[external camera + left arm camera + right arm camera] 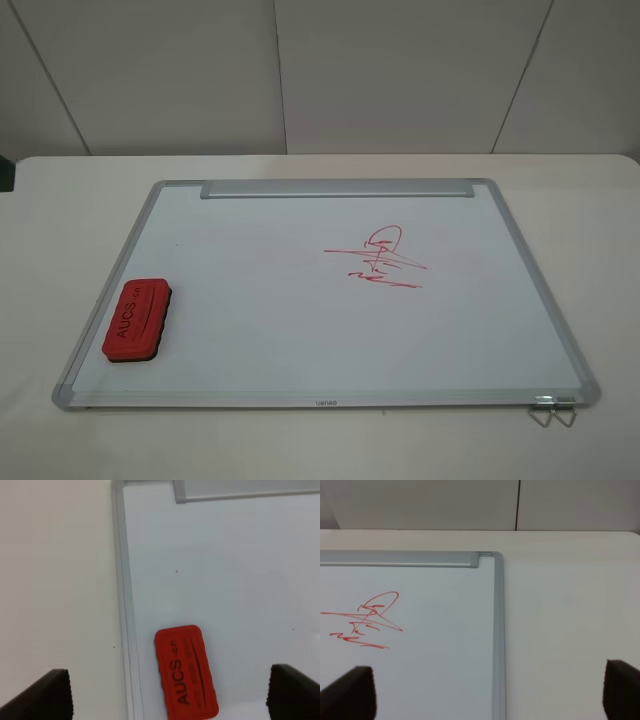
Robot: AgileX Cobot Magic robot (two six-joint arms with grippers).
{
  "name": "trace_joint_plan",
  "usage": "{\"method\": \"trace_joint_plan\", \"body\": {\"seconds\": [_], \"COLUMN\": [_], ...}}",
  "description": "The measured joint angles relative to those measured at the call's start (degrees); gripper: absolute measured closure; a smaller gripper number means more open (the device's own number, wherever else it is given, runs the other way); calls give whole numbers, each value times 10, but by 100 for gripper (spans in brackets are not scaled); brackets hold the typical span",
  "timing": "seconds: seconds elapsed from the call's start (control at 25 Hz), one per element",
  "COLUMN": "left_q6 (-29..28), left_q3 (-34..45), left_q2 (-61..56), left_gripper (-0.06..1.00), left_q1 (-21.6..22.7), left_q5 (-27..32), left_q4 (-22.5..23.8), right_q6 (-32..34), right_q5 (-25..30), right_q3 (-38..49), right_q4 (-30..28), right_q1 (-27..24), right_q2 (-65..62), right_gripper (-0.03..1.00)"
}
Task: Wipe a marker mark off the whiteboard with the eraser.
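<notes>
The whiteboard (290,320) lies flat on the table, silver-framed, with its tray strip (335,189) along the far edge. The red eraser (137,320) rests on the board beside its left frame, "AUCS" facing up. My left gripper (170,682) hangs open above the eraser (185,672), its dark fingertips (52,695) far apart on either side. My right gripper (489,680) is open, well short of the board's far right corner (492,560). The marker mark is in view. The only writing is a dense red scribble (380,258) crossed by horizontal strokes, right of centre. Only a dark bit of my left arm shows at the left edge of the exterior high view.
A cream table (60,200) surrounds the board, with a white panelled wall behind. Small metal clips (553,412) stick out under the board's near right corner. The scribble (370,620) also shows in the right wrist view.
</notes>
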Motion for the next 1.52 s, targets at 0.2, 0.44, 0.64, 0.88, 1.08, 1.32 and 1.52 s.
{"method": "trace_joint_plan", "body": {"seconds": [0.2,0.44,0.64,0.88,1.08,1.32,1.52], "left_q6": [64,134,170,174,175,176,176], "left_q3": [2,5,38,124,157,158,158], "left_q2": [-134,-249,-295,-319,-339,-361,-409], "left_gripper": [17,17,17,17,17,17,17], "left_q1": [0,0,0,0,0,0,0], "left_q5": [110,153,153,147,126,120,119], "left_q4": [-3,-41,-85,-100,-106,-106,-106], "right_q6": [0,0,0,0,0,0,0], "right_q5": [0,0,0,0,0,0,0], "right_q3": [0,0,0,0,0,0,0], "right_q4": [0,0,0,0,0,0,0], "right_q1": [0,0,0,0,0,0,0], "right_q2": [0,0,0,0,0,0,0], "right_gripper": [14,14,14,14,14,14,14]}}
